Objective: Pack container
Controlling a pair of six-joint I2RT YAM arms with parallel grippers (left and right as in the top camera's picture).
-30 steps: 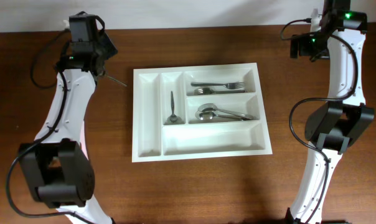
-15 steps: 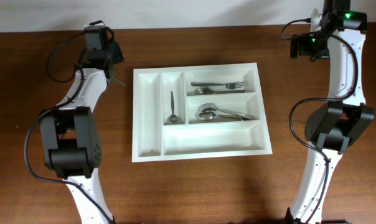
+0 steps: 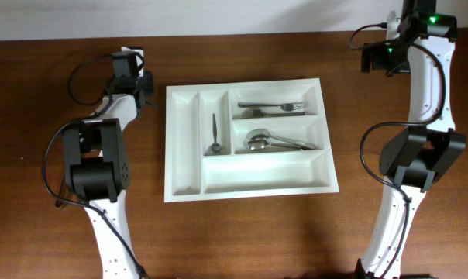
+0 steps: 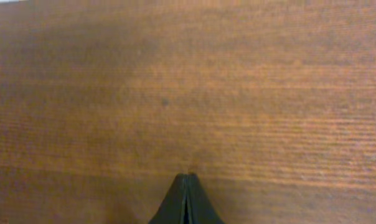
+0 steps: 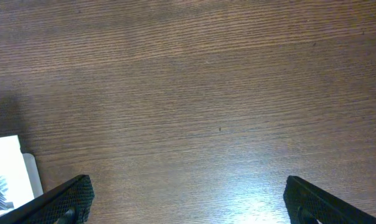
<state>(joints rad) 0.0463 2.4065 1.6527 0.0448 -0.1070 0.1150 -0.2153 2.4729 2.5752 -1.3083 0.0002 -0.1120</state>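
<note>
The container (image 3: 265, 175) is a large white five-compartment tray in the middle of the wooden table. Forks (image 3: 273, 107) lie in its top wide compartment, spoons (image 3: 277, 141) in the middle wide one, and a small spoon (image 3: 215, 133) in the second narrow one. The bottom wide and leftmost narrow compartments hold nothing. My left gripper (image 3: 144, 82) sits just left of the tray's far left corner; in the left wrist view it (image 4: 187, 179) is shut and empty over bare wood. My right gripper (image 5: 188, 190) is open and empty, and shows in the overhead view (image 3: 373, 59) far right of the tray.
The tray's corner (image 5: 7, 162) with fork tines shows at the lower left of the right wrist view. The left arm (image 3: 94, 163) is folded along the table's left side and the right arm (image 3: 420, 147) stands along the right side.
The left arm has folded in, and its wrist has swung right and down towards the tray's far left corner. The right arm has not moved.
</note>
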